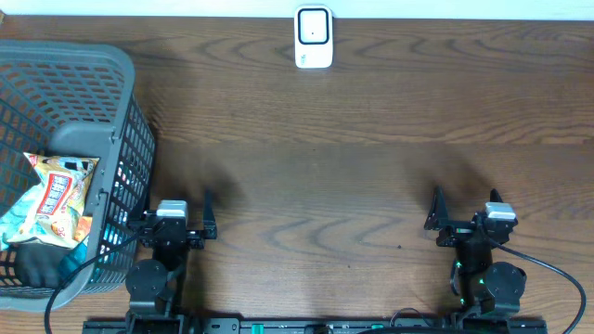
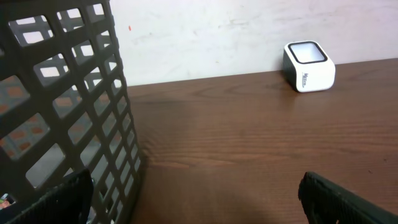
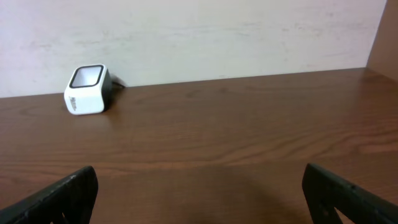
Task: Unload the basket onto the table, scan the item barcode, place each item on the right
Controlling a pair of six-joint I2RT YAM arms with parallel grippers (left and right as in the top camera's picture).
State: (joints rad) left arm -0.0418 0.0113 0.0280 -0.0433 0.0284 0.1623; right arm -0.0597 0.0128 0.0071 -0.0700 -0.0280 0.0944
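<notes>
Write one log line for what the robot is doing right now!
left gripper: open, empty | right gripper: open, empty | snack bag: in basket | scanner: far edge, unused

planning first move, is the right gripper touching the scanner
Apart. Overhead shows the right gripper at the near edge, the scanner at the far edge, wide gap between.

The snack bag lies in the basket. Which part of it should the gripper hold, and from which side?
Probably the crimped end seam of the snack bag, coming straight down with the left gripper: the bag lies fairly flat, and the basket walls block every side approach.
</notes>
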